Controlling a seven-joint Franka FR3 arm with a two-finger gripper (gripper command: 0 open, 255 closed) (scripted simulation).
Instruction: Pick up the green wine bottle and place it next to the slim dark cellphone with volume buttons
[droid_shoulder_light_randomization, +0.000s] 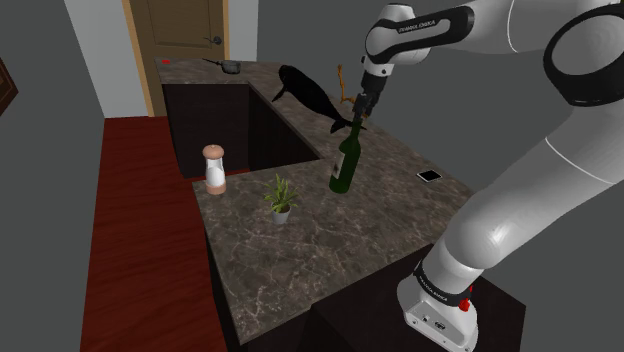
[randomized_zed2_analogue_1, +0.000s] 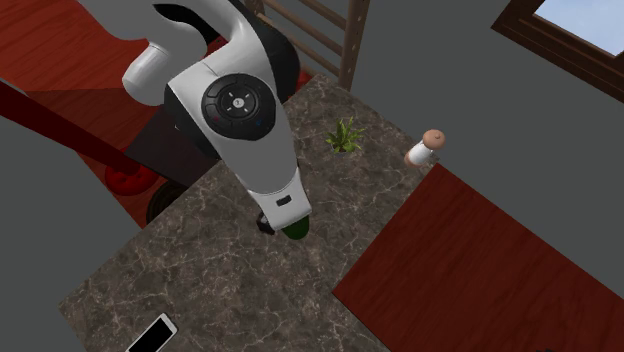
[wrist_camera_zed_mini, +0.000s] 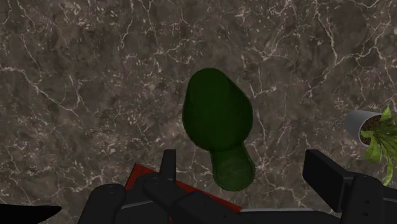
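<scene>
The green wine bottle (droid_shoulder_light_randomization: 347, 160) stands upright on the dark marble countertop (droid_shoulder_light_randomization: 380, 230). My black gripper (droid_shoulder_light_randomization: 360, 105) hangs right over its neck. In the wrist view the gripper (wrist_camera_zed_mini: 245, 164) is open: the bottle (wrist_camera_zed_mini: 219, 121) has its neck between the two fingers (wrist_camera_zed_mini: 168, 167), and neither finger touches it. From above, the bottle (randomized_zed2_analogue_1: 296, 230) peeks out green beneath the hand. The slim dark cellphone (droid_shoulder_light_randomization: 430, 176) lies flat on the counter, toward the shoulder view's right of the bottle. It also lies near a counter corner (randomized_zed2_analogue_1: 152, 336).
A small potted plant (droid_shoulder_light_randomization: 281, 198) (wrist_camera_zed_mini: 375, 137) stands close to the bottle. A white shaker with a pink top (droid_shoulder_light_randomization: 214, 167) sits near the counter's edge above the red floor (droid_shoulder_light_randomization: 140, 220). A black whale-shaped figure (droid_shoulder_light_randomization: 305, 92) stands behind the bottle.
</scene>
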